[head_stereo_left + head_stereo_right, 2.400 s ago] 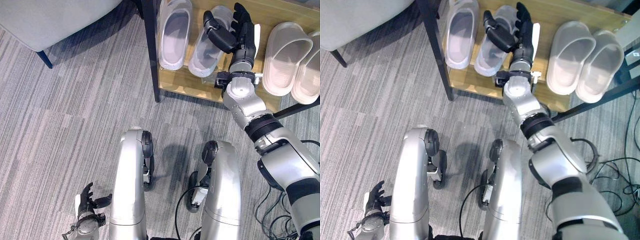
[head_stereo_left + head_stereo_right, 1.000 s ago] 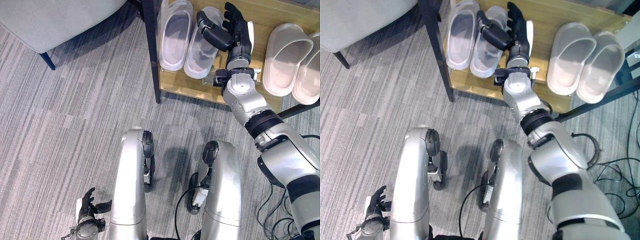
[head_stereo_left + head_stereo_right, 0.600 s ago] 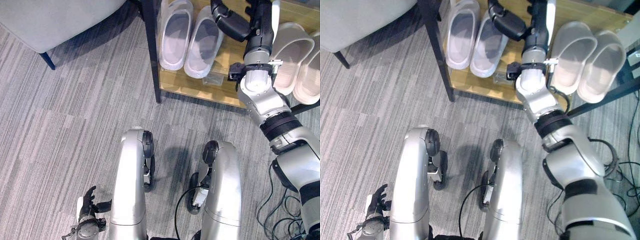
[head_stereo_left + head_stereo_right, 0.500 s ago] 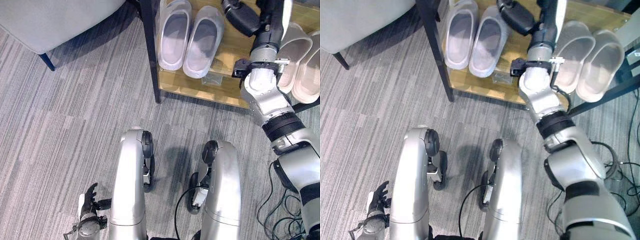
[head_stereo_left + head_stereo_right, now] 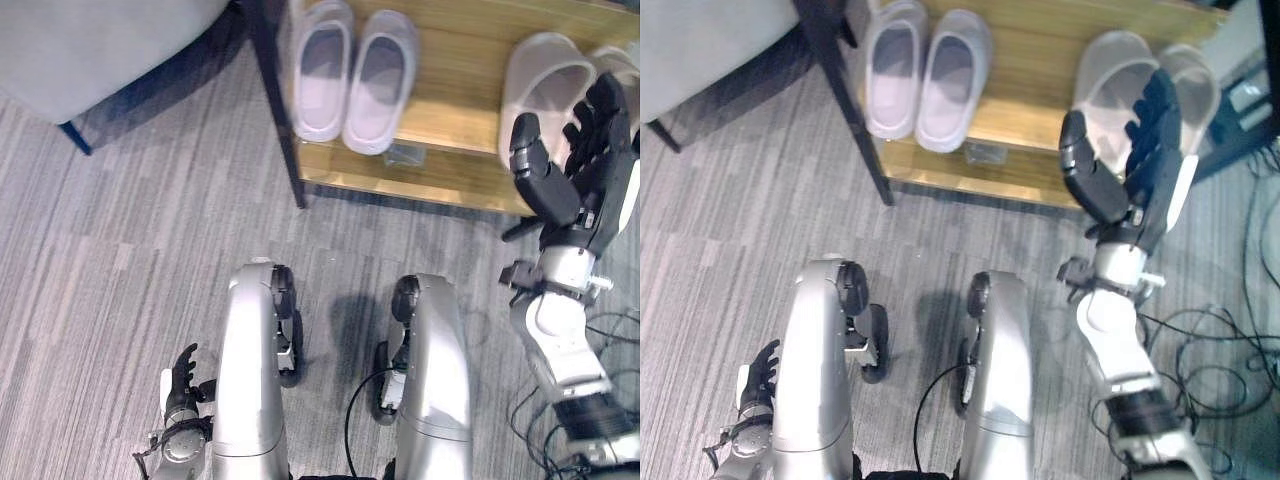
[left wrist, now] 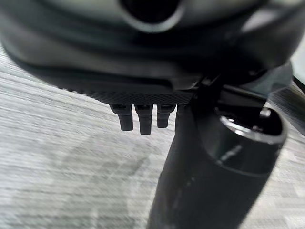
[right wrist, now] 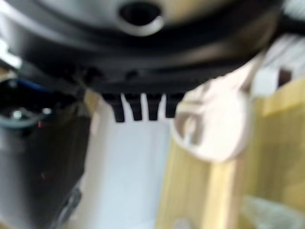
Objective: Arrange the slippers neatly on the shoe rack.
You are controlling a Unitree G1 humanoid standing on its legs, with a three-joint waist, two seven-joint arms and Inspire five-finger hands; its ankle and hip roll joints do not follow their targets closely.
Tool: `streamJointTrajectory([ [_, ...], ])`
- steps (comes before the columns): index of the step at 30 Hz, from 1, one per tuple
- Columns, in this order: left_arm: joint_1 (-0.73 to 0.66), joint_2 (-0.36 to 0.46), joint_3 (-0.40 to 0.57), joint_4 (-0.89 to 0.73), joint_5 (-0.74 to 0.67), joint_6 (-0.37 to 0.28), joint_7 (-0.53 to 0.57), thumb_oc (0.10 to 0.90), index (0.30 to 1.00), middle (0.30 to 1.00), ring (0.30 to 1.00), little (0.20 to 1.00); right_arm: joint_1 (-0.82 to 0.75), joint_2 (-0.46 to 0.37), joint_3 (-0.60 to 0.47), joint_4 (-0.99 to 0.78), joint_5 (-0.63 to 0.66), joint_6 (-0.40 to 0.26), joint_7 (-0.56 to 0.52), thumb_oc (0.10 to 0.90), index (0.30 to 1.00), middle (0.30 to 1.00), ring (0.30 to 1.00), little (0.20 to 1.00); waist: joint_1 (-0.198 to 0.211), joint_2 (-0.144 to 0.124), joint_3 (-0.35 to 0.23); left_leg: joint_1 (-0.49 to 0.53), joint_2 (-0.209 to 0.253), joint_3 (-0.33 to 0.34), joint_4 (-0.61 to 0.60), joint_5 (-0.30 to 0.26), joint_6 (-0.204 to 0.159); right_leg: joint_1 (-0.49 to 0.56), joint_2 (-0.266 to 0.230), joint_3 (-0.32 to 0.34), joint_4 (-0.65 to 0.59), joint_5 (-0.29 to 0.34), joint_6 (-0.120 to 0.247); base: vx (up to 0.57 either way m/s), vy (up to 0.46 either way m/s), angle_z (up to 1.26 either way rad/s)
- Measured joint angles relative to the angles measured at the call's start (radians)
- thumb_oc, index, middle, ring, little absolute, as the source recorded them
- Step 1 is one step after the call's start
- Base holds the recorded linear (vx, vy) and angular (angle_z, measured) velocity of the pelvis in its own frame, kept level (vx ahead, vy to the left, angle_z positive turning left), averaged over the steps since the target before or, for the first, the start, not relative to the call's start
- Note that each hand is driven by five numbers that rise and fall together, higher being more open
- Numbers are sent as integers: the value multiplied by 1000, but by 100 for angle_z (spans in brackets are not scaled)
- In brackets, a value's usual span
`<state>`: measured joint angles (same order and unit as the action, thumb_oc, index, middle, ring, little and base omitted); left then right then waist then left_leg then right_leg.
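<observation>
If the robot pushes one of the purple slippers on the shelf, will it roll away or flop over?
Probably neither. The purple slippers lie flat on their soles on the shoe rack, so one would likely slide. They look thick and moulded, likely light and fairly stiff. The right hand is open.

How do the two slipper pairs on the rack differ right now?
The lavender pair sits at the shoe rack's left end, fully in view; the white pair sits at its right end, partly behind the open right hand. Both lie side by side, toes pointing away from the robot.
</observation>
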<state>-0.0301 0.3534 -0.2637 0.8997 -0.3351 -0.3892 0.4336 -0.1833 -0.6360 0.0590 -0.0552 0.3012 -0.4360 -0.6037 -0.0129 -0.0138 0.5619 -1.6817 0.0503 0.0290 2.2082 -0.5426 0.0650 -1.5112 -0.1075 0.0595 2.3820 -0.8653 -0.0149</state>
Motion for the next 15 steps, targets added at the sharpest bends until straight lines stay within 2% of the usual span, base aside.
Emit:
streamJointTrajectory([
  [1,-1,-10,18,-35,2,-9,-2,800,900,900,900,900,91,20,-26,-89,-38,-4,10,800,900,900,900,900,-16,-3,0,1,-2,1,-10,6,-12,-4,-1,1,-1,0,-1,-79,9,12],
  [2,-10,-13,21,-42,2,-11,-3,800,900,900,900,900,105,24,-27,-92,-57,-12,20,800,900,900,900,900,-24,-6,0,4,0,2,-19,6,-12,-4,-1,2,-6,1,-2,-86,14,17],
  [5,-40,-20,46,-75,2,-24,-9,800,900,900,900,900,113,54,4,-99,-79,-24,84,800,900,900,900,900,-24,-39,-2,15,-6,12,-82,17,-43,-18,-7,7,-50,5,-11,-94,30,16],
  [6,-45,-24,46,-75,2,-24,-13,800,900,900,900,900,121,54,17,-99,-83,-25,107,800,900,900,900,900,-21,-43,-3,20,-9,14,-94,19,-45,-19,-15,6,-59,15,-33,-197,77,-1],
  [7,-71,-28,46,-71,2,-23,-26,800,900,900,900,900,136,56,52,-104,-100,-25,164,800,900,900,900,900,-6,-45,-3,27,-17,9,-146,30,-52,-21,-18,-8,-106,25,-44,-218,109,0],
  [8,-91,-30,49,-71,5,-22,-30,800,900,900,900,900,156,70,69,-95,-100,-28,190,800,900,900,900,900,-4,-44,-4,34,-21,4,-181,55,-44,-11,-26,-18,-143,46,-59,-200,141,13],
  [9,-121,-37,51,-53,5,-16,-29,800,900,900,900,900,155,111,80,-60,-99,-28,213,800,900,900,900,900,-3,-44,-4,46,-22,-1,-233,70,-49,2,-44,-36,-193,53,-70,-110,125,34],
  [10,-162,-47,53,-53,5,-15,-31,800,900,900,900,900,154,147,115,-4,-89,-21,233,800,900,900,900,900,2,-41,-7,66,-31,-14,-318,91,-64,27,-54,-61,-281,85,-58,-66,133,28],
  [11,-172,-52,53,-63,11,-23,-33,800,900,900,900,900,147,133,167,40,-91,2,263,800,900,900,900,900,8,-39,-16,90,-39,-29,-381,104,-69,54,-45,-85,-358,117,-57,-53,124,10],
  [12,-173,-54,53,-65,24,-24,-37,800,900,900,900,900,165,125,179,54,-107,12,282,800,900,900,900,900,23,-37,-15,114,-38,-37,-413,118,-57,79,-46,-96,-392,127,-72,-44,116,-11],
  [15,-180,-56,59,-37,25,-25,-50,800,900,900,900,900,263,127,164,50,-156,28,297,800,900,900,900,900,28,-36,-23,210,-41,-38,-512,123,-52,186,-70,-124,-506,129,-77,-43,124,12],
])
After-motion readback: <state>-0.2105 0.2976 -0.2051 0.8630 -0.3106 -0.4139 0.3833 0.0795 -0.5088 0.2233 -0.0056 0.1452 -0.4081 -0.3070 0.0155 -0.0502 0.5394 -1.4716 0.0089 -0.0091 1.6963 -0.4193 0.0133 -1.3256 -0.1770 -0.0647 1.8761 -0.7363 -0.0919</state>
